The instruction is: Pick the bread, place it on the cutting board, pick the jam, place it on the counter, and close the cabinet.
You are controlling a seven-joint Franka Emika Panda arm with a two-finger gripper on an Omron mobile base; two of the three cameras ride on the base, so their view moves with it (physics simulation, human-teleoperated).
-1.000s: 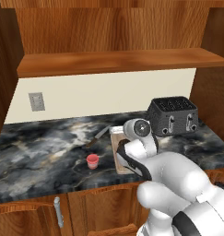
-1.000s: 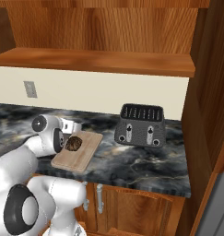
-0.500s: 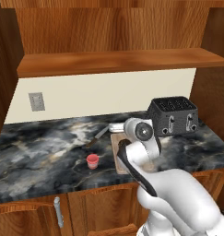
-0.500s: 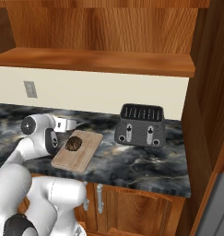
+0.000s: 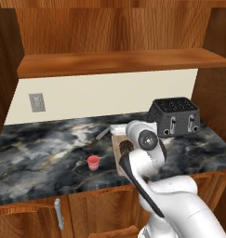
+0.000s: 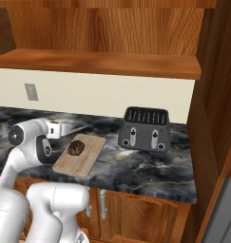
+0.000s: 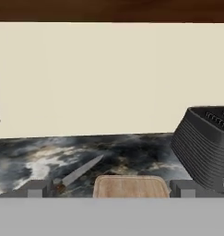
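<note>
Left base view: the jam (image 5: 93, 162) stands alone on the dark marble counter (image 5: 35, 158), near the front edge and well apart from the arm. Compared with a second ago the arm has lifted and swung up, so its wrist now covers much of the cutting board (image 5: 116, 149); the jar has not moved. That reads as both pick-and-place steps finished, with closing the cabinet (image 5: 114, 62) left to do. A knife (image 5: 98, 137) lies behind the jar, to the left of the board, and a black toaster (image 5: 175, 116) sits to the right. The cabinet doors are cut off by the frame.

Right base view: the bread (image 6: 76, 147) rests on the board's far half, unchanged over the last second. The gripper (image 6: 64, 128) points out over the counter just behind the board, carrying nothing; its spread is hard to read here. The jar is hidden behind the arm.

Hand view: both fingertips (image 7: 37, 189) stand wide apart with only the board's far edge between them, and the backsplash wall (image 7: 109, 78) lies ahead.
</note>
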